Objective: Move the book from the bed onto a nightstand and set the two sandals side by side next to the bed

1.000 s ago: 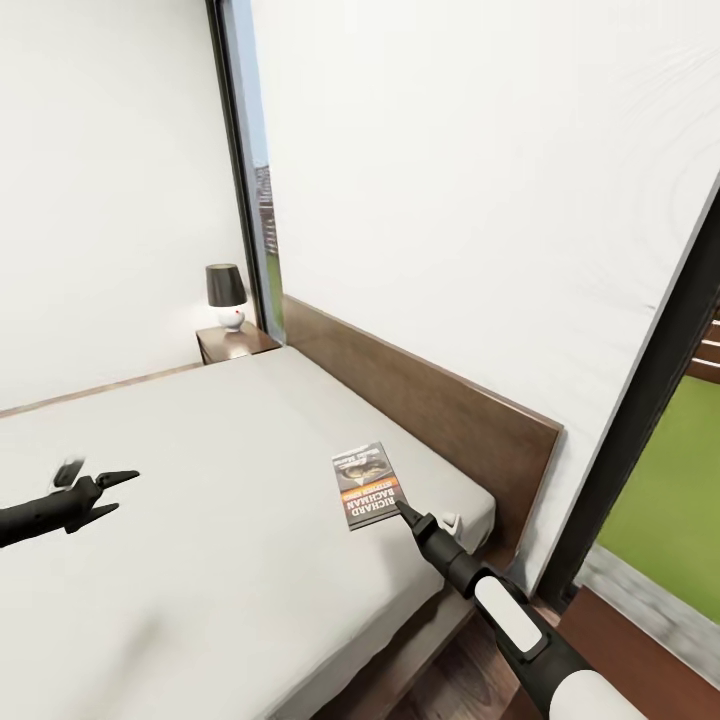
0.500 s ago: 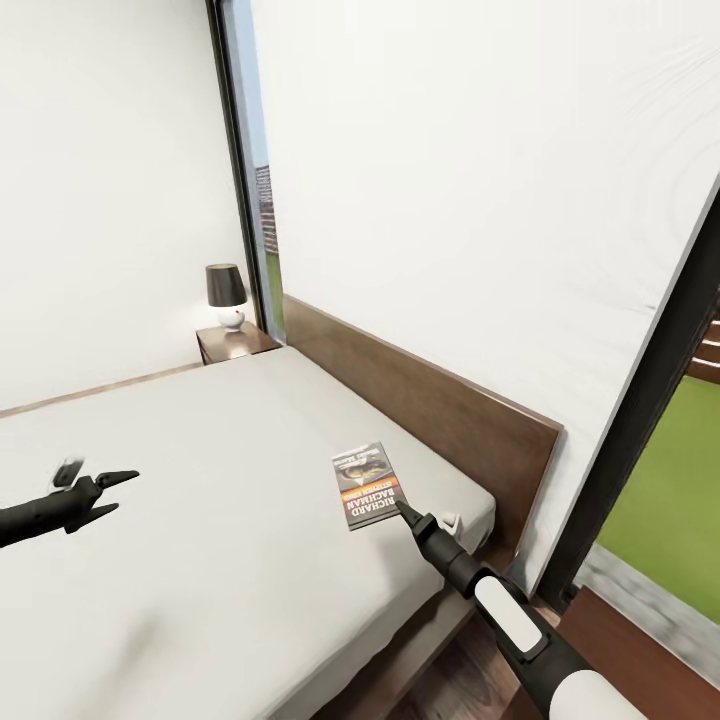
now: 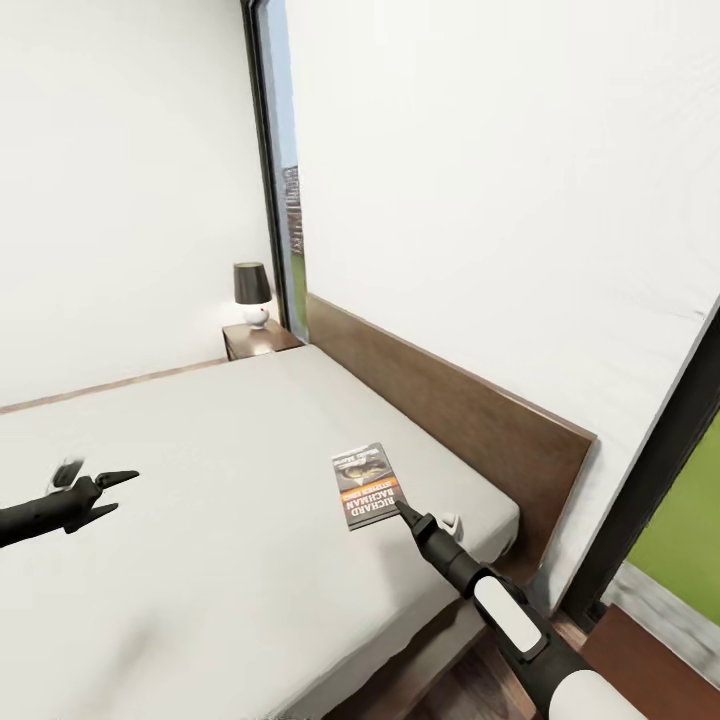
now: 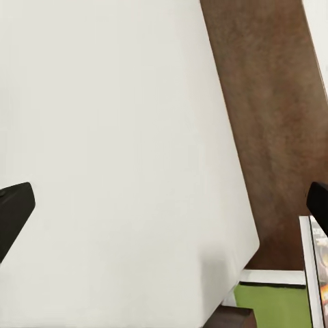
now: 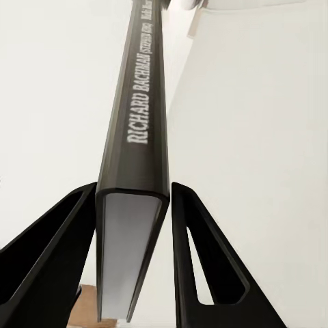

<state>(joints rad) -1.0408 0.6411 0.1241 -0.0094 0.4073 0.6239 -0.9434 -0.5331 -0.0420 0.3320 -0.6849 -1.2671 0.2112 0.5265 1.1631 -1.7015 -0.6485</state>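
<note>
I have the right end effector (image 3: pixel 400 507) clamped on the near corner of the book (image 3: pixel 364 485), held just above the bed (image 3: pixel 200 480); thin, light and stiff, it should carry fine, while my left end effector (image 3: pixel 110 492) hangs apart.

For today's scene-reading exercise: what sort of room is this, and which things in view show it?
A bedroom, most likely: a large bed with a wooden headboard, and a nightstand bearing a lamp beside it.
</note>
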